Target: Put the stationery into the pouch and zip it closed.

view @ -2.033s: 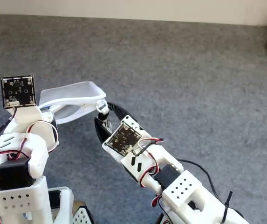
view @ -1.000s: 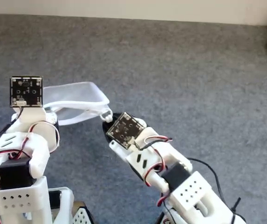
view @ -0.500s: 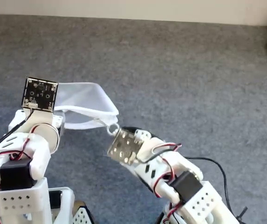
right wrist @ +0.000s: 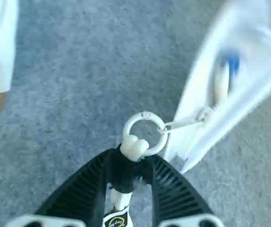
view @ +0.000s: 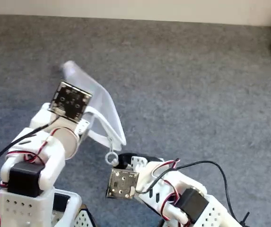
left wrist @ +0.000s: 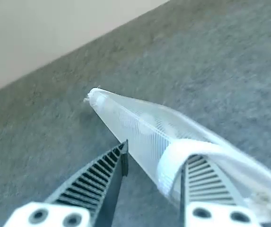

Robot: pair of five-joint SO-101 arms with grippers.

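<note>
The pouch (view: 106, 106) is tilted off the table (view: 196, 71) between the left gripper's open jaws, while the right gripper (right wrist: 129, 163), shut tight on the pull ring (right wrist: 144, 127), works the zip; the right wrist view shows blue stationery (right wrist: 230, 64) inside, the high view just pale mesh

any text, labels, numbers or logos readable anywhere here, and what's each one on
None can be read.
A yellow mark on the black label of the white strap, below the zip pull: too small and cut off to read.
Markings on the left camera board and right camera board: too small to read.
On the pouch: no print visible.
</note>
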